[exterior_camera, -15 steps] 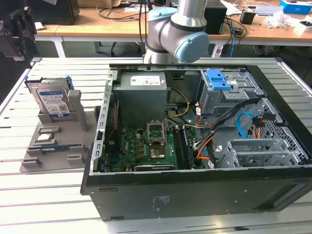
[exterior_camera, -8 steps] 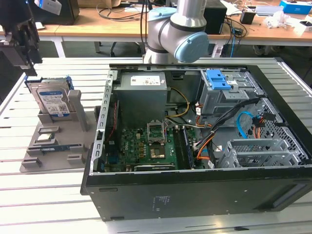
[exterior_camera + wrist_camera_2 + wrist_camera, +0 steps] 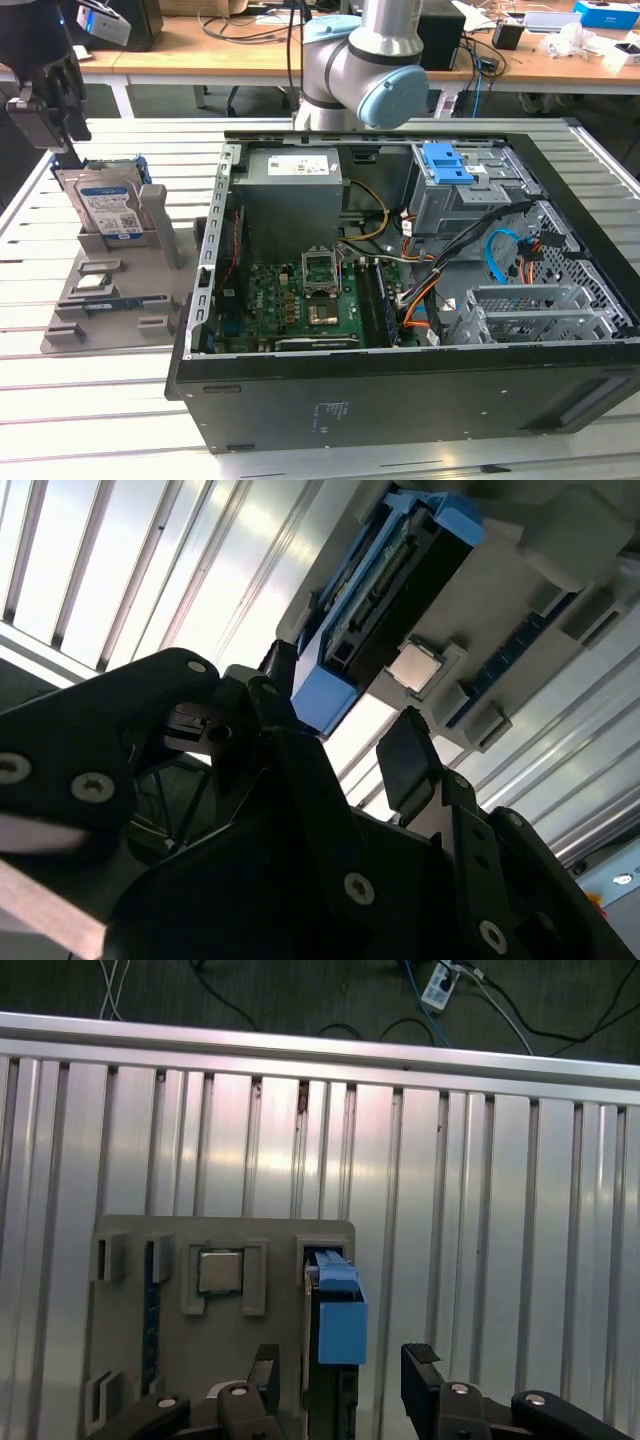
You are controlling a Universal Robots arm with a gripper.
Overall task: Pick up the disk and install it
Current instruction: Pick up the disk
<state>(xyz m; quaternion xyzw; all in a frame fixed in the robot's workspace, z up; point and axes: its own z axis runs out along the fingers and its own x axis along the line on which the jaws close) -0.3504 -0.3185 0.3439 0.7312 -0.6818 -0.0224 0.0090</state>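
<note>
Black two-finger gripper: jaws apart, poised above the disk, one finger to each side, not touching it. Disk: silver-grey drive with a blue bracket, standing on edge in a slot of the grey holder, beside a seated processor chip. Holder rests on the slatted aluminium table. Handling note, by judgement: keep the fingers centred and square to the broad faces, bearing on metal rather than bracket. Beyond, in the exterior view: open computer case, right beside the holder.
</note>
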